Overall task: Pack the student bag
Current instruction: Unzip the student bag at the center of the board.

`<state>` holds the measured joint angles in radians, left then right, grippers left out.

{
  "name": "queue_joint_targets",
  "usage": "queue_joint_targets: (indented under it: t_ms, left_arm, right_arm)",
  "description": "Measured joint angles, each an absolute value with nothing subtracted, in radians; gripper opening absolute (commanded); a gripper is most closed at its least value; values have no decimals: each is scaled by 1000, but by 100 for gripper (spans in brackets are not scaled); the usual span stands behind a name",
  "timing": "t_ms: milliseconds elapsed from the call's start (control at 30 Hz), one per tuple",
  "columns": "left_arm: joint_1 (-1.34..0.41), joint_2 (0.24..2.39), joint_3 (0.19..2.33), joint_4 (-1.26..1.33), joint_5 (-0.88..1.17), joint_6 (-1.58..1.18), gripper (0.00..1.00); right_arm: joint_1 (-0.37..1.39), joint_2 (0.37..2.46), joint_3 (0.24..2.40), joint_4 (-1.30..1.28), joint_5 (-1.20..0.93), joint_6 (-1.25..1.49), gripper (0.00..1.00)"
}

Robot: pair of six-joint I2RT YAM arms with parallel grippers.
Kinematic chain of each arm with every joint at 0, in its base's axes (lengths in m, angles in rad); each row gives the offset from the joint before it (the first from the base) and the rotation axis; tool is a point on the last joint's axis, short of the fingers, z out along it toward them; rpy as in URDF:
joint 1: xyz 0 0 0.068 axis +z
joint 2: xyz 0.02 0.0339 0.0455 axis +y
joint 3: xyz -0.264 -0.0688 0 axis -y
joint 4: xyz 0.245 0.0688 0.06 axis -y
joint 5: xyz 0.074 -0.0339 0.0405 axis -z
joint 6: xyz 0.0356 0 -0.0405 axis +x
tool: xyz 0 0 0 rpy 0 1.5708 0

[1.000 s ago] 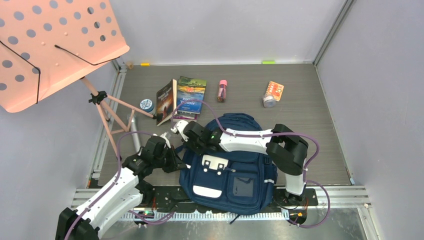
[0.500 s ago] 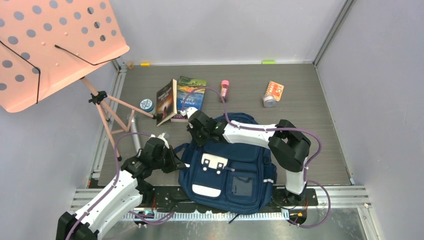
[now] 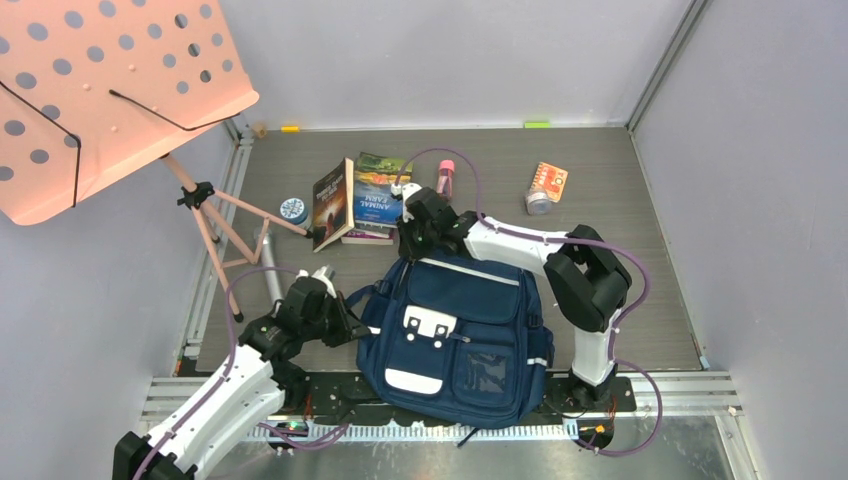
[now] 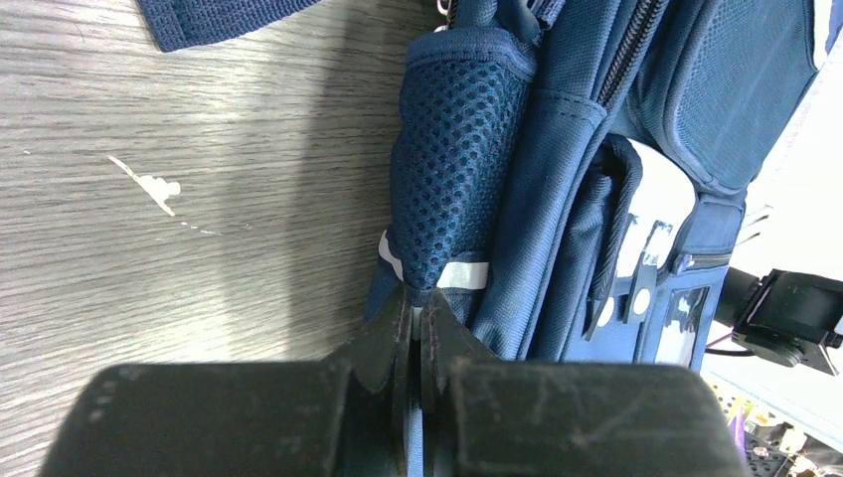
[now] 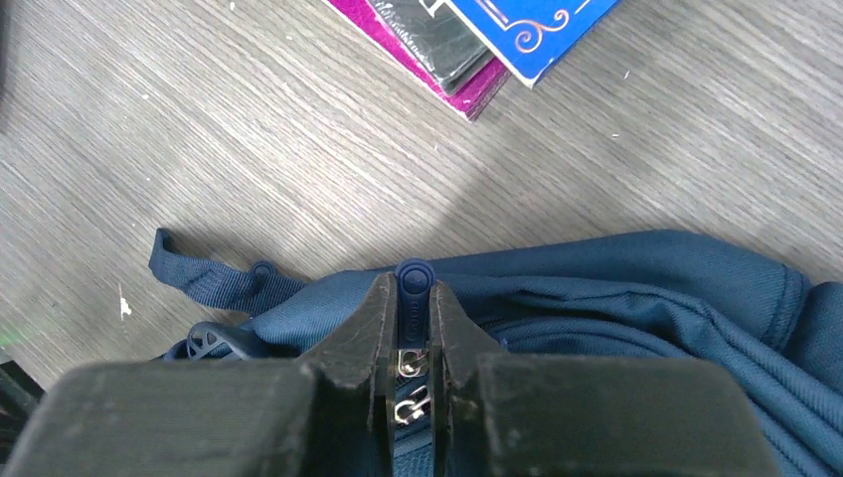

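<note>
The navy student bag (image 3: 470,335) lies flat near the table's front edge, front pocket up. My left gripper (image 3: 347,326) is shut on the bag's left side; in the left wrist view its tips (image 4: 418,306) pinch fabric at the foot of the mesh side pocket (image 4: 452,169). My right gripper (image 3: 410,240) is at the bag's top left corner. In the right wrist view it (image 5: 414,298) is shut on the blue zipper pull (image 5: 414,281), with silver slider links just behind it. The bag's inside is hidden.
Two books (image 3: 378,195) and a dark book (image 3: 332,203) lie just beyond the bag. A pink bottle (image 3: 444,178), an orange notebook, a small jar (image 3: 545,187) and a blue roll (image 3: 293,210) sit farther back. A pink music stand (image 3: 110,90) with tripod legs (image 3: 235,235) occupies the left.
My right gripper has travelled from the bag's left shoulder up along its left edge to the top left corner, holding the zipper pull. The left gripper has stayed put on the bag's side.
</note>
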<state>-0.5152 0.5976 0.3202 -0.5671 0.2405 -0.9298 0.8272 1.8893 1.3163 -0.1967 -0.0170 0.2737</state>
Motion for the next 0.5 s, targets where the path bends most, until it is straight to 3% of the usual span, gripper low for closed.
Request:
queue_joint_targets:
  t_ms: [200,500]
  left_arm:
    - [-515,590,319,-573,237,-933,0]
    - [-515,583,319,-577,228,-936,0]
  right_arm:
    - [788,1889,1330,-194,-76,269,1]
    - [762,1907,1381,-219,28,263,1]
